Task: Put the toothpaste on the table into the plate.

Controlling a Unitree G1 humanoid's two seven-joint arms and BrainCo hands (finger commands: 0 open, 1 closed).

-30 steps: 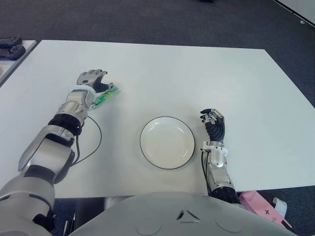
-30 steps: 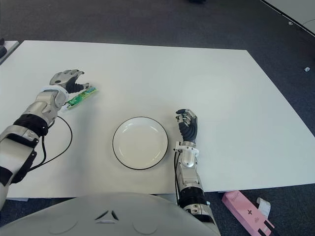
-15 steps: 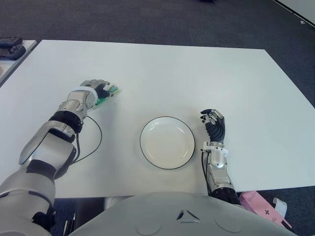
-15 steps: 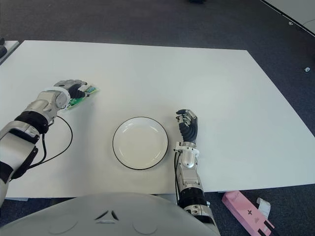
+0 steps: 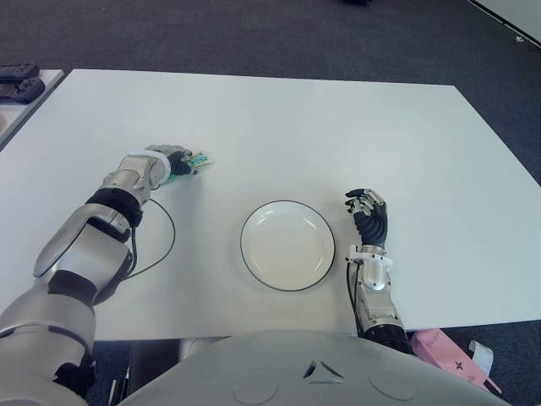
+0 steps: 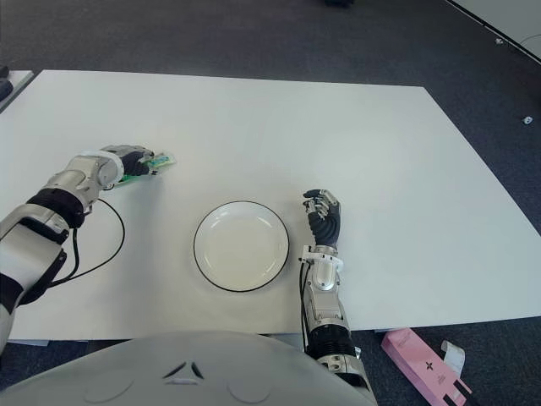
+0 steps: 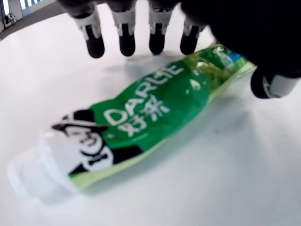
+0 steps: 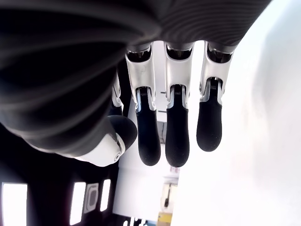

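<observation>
Toothpaste tube (image 7: 141, 117): green, white cap end, white lettering "DARLIE" plus Chinese characters along its side. Lies flat on white table (image 5: 338, 135), well left of the plate, crimped tail pointing toward table centre. Partly covered from above in eye views.

Plate (image 5: 287, 245): round, white, thin dark rim. Sits empty near table's front edge, upright.

You have a wide white rectangular table (image 5: 338, 127) in front of you. On it lies a round white plate with a thin dark rim (image 5: 287, 245), near your edge, and a green toothpaste tube with a white cap (image 7: 141, 122) lying flat, well left of the plate.
</observation>
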